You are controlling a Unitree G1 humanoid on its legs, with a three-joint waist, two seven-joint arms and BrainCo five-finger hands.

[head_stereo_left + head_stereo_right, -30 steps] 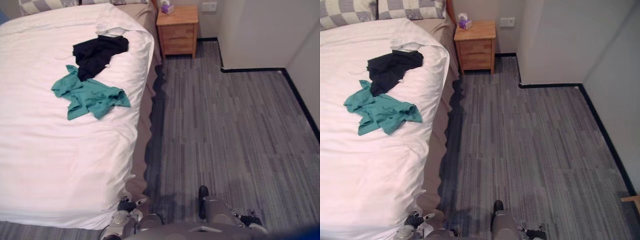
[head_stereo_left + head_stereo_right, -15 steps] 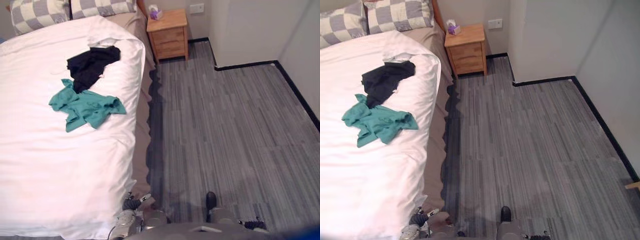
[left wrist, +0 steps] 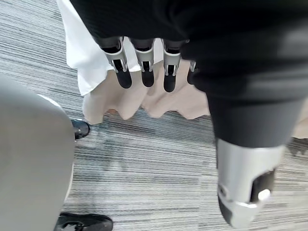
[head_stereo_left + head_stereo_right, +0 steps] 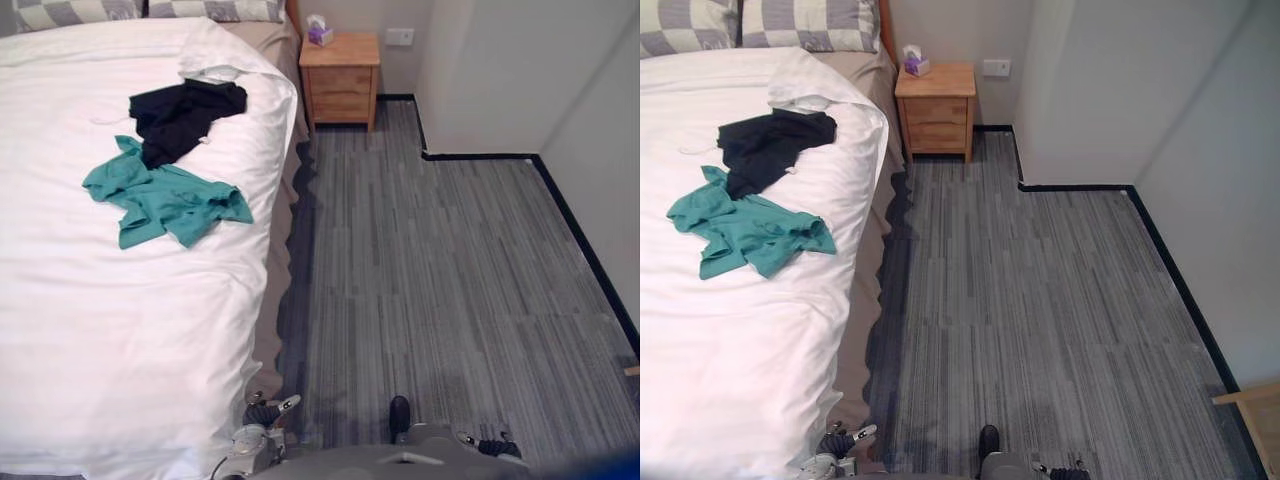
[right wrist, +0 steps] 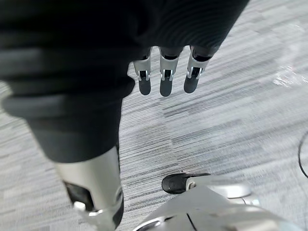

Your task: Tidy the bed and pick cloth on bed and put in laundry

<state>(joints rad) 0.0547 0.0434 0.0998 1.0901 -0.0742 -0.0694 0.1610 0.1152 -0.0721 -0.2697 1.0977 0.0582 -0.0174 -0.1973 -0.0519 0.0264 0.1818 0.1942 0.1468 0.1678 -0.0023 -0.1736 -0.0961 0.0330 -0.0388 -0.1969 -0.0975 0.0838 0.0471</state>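
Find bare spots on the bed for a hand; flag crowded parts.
Free: near half of the bed, from the green cloth down to its foot; the floor between bed and wall. Crowded: black cloth touching the green cloth, toward the pillows.

One bed [image 4: 120, 340], one teal cloth [image 4: 165, 197], one black cloth [image 4: 182, 113], two pillows [image 4: 808, 22], one nightstand [image 4: 341, 67]

Shows white bed [image 4: 120, 330] filling left half of frame, crumpled teal cloth [image 4: 165, 200] at upper left touching black cloth [image 4: 180, 115] above it. Top centre: wooden nightstand [image 4: 340, 70] carrying tissue box [image 4: 320, 33]. Grey floor [image 4: 450, 280] at right.
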